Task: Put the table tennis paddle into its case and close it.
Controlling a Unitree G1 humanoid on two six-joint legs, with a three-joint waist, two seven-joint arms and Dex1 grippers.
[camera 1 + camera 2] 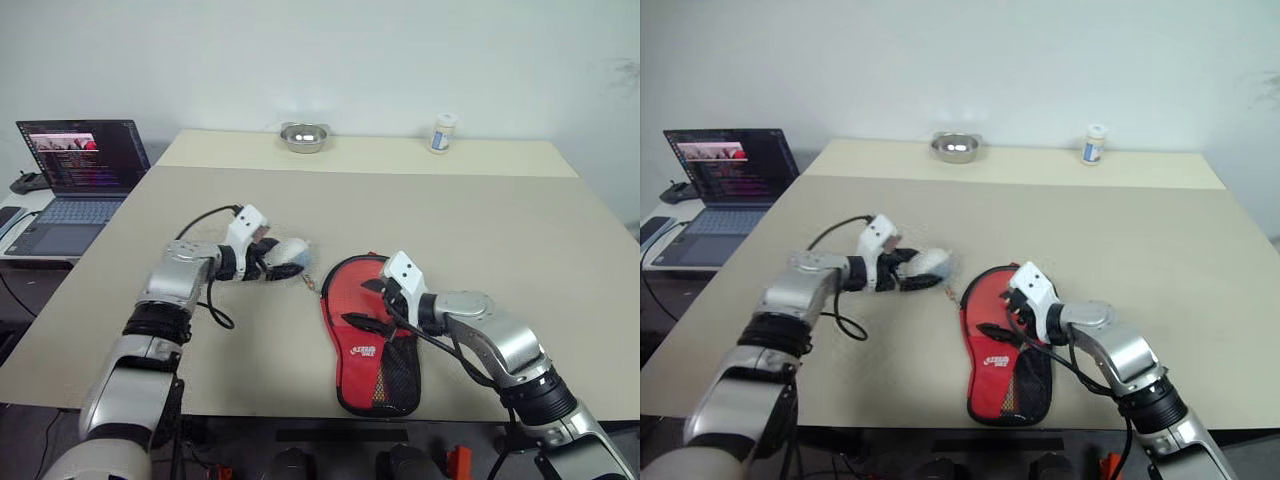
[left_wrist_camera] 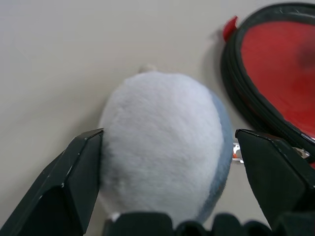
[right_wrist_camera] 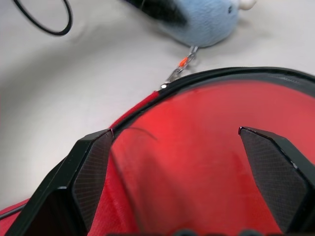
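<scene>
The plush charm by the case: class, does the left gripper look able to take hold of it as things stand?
Probably yes. The left gripper is open with the plush charm between its fingers, nothing blocking. A short chain ties it to the case.

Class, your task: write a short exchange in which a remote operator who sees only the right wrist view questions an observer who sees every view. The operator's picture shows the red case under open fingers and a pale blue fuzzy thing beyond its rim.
Operator: What is that pale blue thing past the rim of the case?
Observer: A small plush toy, white on its other side, sitting between the open fingers of the left hand.
Operator: What does the case look like at its narrow end?
Observer: It has a black mesh pocket below a white logo, and that end points toward the near edge of the table.
</scene>
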